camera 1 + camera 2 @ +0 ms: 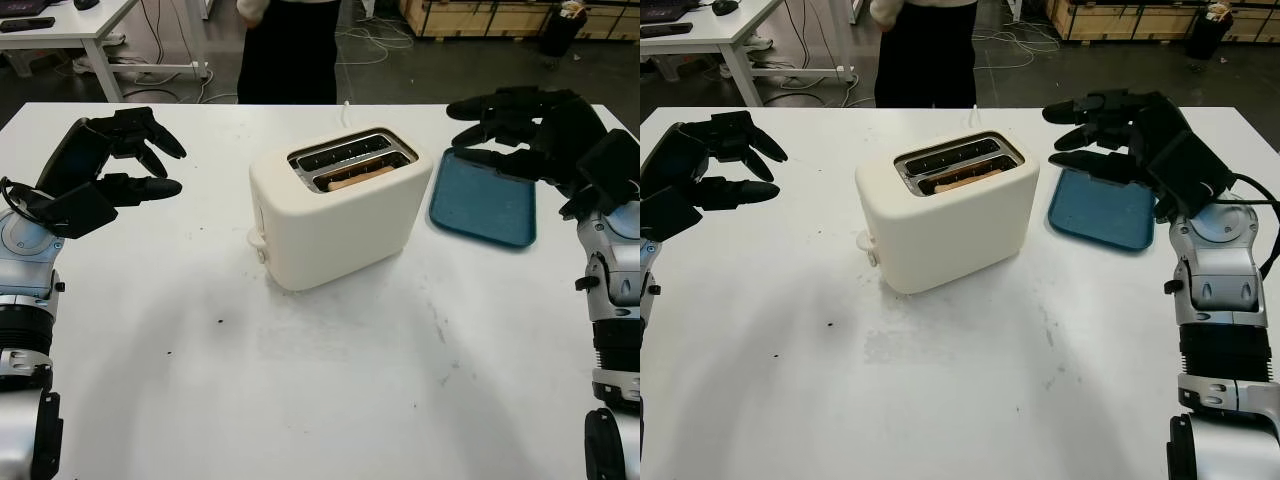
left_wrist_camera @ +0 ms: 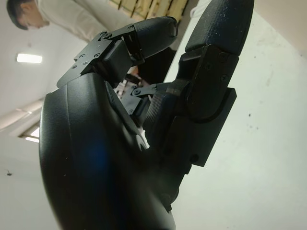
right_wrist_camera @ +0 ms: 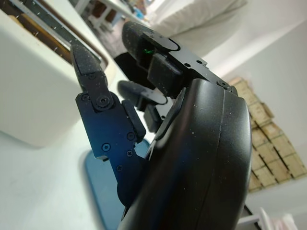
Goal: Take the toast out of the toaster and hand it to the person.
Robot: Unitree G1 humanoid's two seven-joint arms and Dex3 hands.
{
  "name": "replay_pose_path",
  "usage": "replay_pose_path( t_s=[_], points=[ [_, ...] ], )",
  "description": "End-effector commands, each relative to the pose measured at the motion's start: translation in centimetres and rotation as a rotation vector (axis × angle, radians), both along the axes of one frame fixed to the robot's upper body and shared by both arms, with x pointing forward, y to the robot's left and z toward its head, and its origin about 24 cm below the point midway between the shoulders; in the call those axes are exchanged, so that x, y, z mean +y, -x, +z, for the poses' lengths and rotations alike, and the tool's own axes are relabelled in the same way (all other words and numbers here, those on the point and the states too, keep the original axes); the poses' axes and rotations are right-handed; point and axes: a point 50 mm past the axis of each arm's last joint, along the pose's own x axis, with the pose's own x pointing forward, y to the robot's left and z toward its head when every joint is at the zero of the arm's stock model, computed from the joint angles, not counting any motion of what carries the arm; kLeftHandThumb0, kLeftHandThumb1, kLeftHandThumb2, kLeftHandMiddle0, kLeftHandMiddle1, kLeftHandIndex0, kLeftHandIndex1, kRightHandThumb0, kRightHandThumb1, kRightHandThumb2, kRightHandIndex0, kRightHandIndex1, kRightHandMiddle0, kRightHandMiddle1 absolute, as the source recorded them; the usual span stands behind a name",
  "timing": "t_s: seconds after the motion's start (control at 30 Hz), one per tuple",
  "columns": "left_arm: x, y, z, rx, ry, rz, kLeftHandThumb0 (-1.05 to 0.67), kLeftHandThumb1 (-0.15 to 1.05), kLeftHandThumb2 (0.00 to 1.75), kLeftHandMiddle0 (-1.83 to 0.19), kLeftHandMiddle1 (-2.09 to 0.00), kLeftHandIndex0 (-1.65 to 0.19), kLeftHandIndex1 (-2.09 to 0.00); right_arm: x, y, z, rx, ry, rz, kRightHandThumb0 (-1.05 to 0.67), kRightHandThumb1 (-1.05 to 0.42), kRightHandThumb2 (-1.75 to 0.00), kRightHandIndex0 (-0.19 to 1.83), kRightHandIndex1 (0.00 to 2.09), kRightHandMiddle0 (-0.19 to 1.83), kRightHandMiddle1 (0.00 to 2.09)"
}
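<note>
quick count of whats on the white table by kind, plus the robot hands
toaster: 1
toast (in the nearer slot of the toaster): 1
blue tray: 1
robot hands: 2, left hand open over the table's left side, right hand open above the tray
total: 5

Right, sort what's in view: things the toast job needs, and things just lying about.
Job: toaster; toast in its near slot; person across the table; right hand, open; left hand, open.
Lying about: blue tray; floor cables.
</note>
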Motion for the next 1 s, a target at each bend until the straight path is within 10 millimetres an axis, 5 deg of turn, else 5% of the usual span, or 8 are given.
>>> replay_pose_path(
  t_s=[0.0, 0.97],
  points=[
    [0.17, 0.08, 0.04, -0.008, 0.016, 0.008, -1.05, 0.90, 0.00, -0.75, -1.26, -0.61, -1.14, -0.05, 0.06, 0.27, -0.012, -0.014, 0.008, -0.26, -0.71, 0.00, 0.25, 0.88, 0.68, 0.00],
    [-0.05, 0.02, -0.35, -0.010, 0.034, 0.004, -1.05, 0.89, 0.00, -0.73, -1.26, -0.60, -1.14, -0.12, 0.30, -0.05, 0.028, 0.003, 0.009, -0.33, -0.73, 0.00, 0.14, 0.83, 0.57, 0.00]
  ],
)
